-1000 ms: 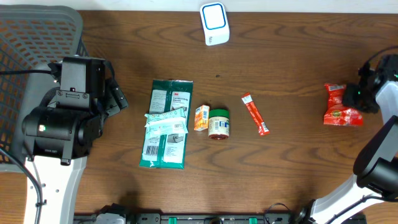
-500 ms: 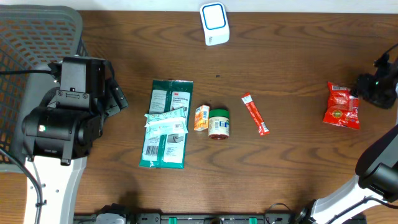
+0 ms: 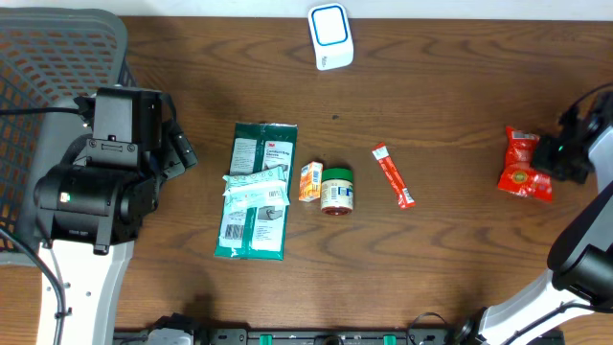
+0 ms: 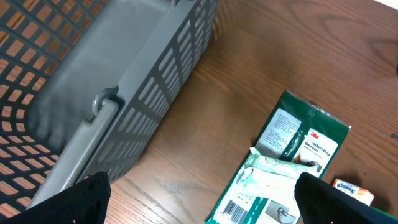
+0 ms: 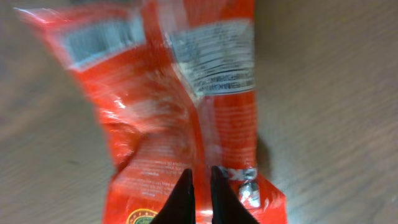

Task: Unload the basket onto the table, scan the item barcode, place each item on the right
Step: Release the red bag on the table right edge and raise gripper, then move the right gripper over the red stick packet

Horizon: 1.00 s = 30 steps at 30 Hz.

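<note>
While the right gripper (image 5: 200, 180) is shut just above the crinkled red plastic packet (image 5: 155, 106) at far right amid bare brown wooden table (image 3: 460, 115), the left gripper (image 4: 199, 200) gapes empty beside the grey mesh basket (image 4: 124, 74).

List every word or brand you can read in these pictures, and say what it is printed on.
"3M": green packet.
"Comfort Grip": the same packet's label.
"Kleenex", partly cut off: small orange pack.
Red pouch, jar, red stick sachet: print too small or blurred to read.
</note>
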Motion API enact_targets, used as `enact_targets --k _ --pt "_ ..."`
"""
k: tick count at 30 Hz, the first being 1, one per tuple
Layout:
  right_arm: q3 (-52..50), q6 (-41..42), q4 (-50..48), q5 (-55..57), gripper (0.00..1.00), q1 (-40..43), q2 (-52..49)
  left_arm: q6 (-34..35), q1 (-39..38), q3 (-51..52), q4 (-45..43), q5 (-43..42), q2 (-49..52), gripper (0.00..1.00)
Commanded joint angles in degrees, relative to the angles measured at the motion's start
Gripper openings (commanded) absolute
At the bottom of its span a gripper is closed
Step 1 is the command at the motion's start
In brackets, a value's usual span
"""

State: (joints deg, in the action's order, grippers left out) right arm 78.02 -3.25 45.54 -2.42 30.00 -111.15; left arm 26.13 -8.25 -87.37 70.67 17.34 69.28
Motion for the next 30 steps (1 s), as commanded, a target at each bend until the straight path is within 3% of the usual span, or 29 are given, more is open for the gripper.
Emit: enact_targets --k 1,4,6,13,14,15,22,23,26,29,30 --pt "-2.0 2.4 -0.7 6.4 0.07 0.1 0.2 0.1 0.3 -0.2 0.2 1.2 0.0 0.95" --pt "-0.7 2.5 -0.5 5.1 0.09 0.0 0.7 0.1 0.3 -0.2 0.2 1.2 0.0 0.95" --pt "1.3 2.4 0.9 2.6 0.18 0.0 1.1 0.1 0.3 -0.2 0.2 1.2 0.0 0.95" --pt "11.0 2.4 13.6 -7.8 0.72 -0.2 3.3 0.1 0.3 -0.2 0.3 1.2 0.0 0.95" --pt "11.3 2.4 14.6 -10.2 0.81 -0.3 3.7 0.1 0.3 -0.2 0.2 1.2 0.0 0.95" --pt "11.3 2.4 15.4 -12.2 0.99 -0.4 4.1 0.1 0.3 -0.2 0.2 1.2 0.0 0.95" --pt "10.4 3.0 19.9 -27.1 0.99 -2.1 4.5 0.1 0.3 -0.2 0.3 1.2 0.0 0.95" --pt "10.1 3.0 20.2 -29.2 0.95 -2.6 4.5 0.1 0.3 -0.2 0.2 1.2 0.0 0.95" --pt "9.9 3.0 20.9 -30.3 0.62 -4.8 4.5 0.1 0.3 -0.2 0.2 1.2 0.0 0.95" --pt "9.7 3.0 21.3 -28.7 0.33 -8.4 4.5 0.1 0.3 -0.2 0.3 1.2 0.0 0.95" --pt "9.6 3.0 21.3 -28.5 0.28 -9.7 4.5 0.1 0.3 -0.2 0.2 1.2 0.0 0.95"
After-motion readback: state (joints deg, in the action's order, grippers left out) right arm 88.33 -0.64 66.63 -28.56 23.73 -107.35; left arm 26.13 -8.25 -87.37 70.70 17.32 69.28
